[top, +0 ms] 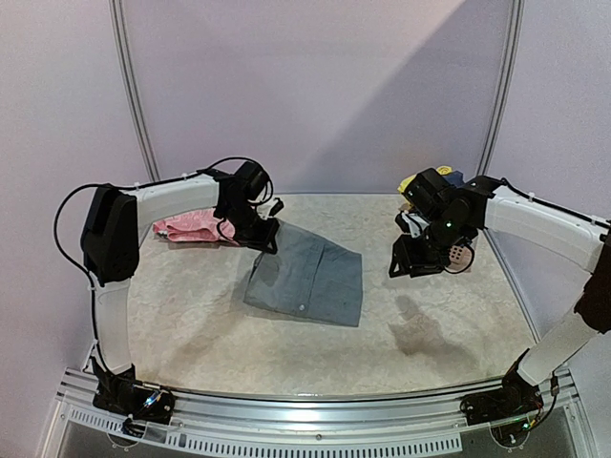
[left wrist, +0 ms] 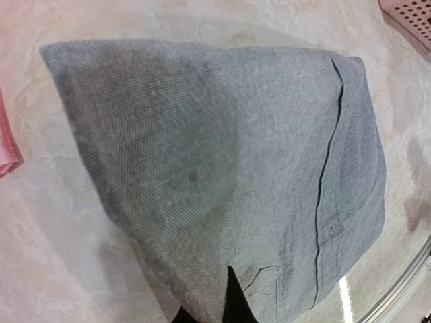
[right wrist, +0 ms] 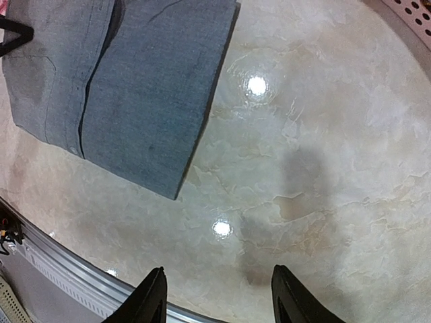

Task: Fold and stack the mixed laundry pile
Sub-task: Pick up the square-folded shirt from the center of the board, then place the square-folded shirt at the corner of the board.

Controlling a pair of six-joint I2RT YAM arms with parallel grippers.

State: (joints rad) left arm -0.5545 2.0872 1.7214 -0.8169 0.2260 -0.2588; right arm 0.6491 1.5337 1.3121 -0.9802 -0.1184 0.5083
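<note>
Pale marbled table (top: 191,324) beneath lilac walls (top: 315,95), with a folded grey shirt (top: 310,281) lying near its middle. A pink cloth (top: 196,227) sits just beyond the shirt's far left corner. A pink perforated basket (right wrist: 414,13) and a yellow piece (top: 434,175) lie off to the shirt's right. The left gripper (top: 267,239) reaches down to the shirt's far left corner, its jaws pinched on the fabric. The right gripper (right wrist: 219,271) hovers over bare table to the shirt's right, its jaws partly apart and empty.

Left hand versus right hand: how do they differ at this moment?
The left hand is shut on a corner of the grey shirt; the right hand is open and holds nothing. The left hand holds that corner up off the table, while the right hand hangs over bare tabletop beside the shirt. Both are black and sit above the table's far half.
</note>
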